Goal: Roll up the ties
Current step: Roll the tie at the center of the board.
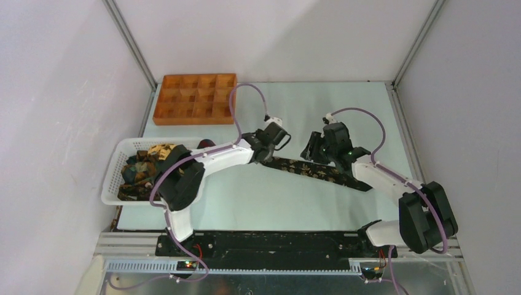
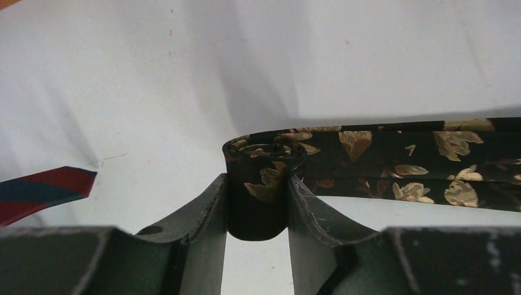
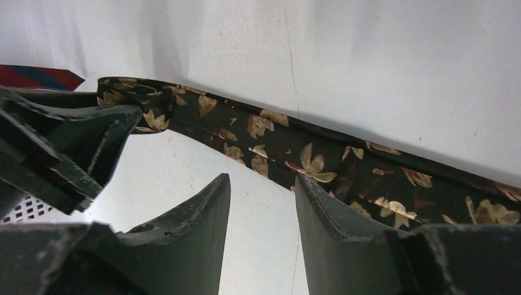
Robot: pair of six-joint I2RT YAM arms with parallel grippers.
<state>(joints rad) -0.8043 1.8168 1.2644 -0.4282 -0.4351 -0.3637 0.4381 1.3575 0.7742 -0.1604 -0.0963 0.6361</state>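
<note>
tie (image 1: 319, 170): dark, gold-leaf print | stretched along table (image 1: 276, 206) | left end rolled | spare ties (image 1: 144, 167): heaped in basket (image 1: 113, 179)

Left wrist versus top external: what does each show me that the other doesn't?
Only left wrist: the rolled end of the tie, curled tight and pinched between the fingers of the left gripper. Only top external: the whole orange tray, the white basket with more ties inside, and the right gripper by the tie's middle stretch. Both: the leafy tie running out from the left gripper over the table.
</note>
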